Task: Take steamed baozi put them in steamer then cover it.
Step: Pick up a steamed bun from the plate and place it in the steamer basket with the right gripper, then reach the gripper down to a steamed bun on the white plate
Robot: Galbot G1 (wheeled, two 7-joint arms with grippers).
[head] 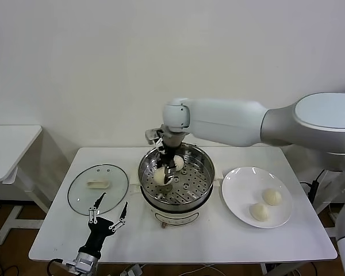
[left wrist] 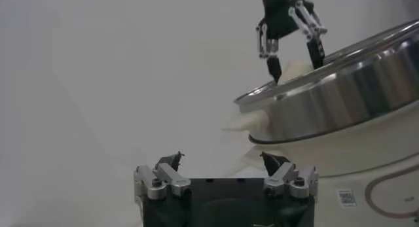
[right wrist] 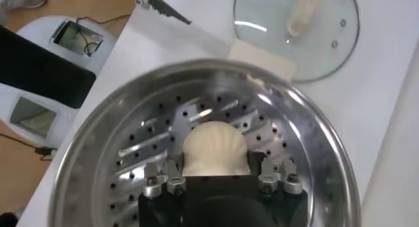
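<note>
My right gripper reaches down inside the steamer, shut on a steamed baozi that sits just above the perforated tray floor. In the head view a cream-white dough shape shows on each side of its fingers. Two more baozi lie on the white plate to the right of the steamer. The glass cover with its cream handle lies flat on the table to the left. My left gripper stands open and holds nothing near the table's front edge, just in front of the cover.
The steamer's white base with a small knob faces the front edge. A second white table stands off to the left. In the left wrist view the steamer wall rises close by on the right.
</note>
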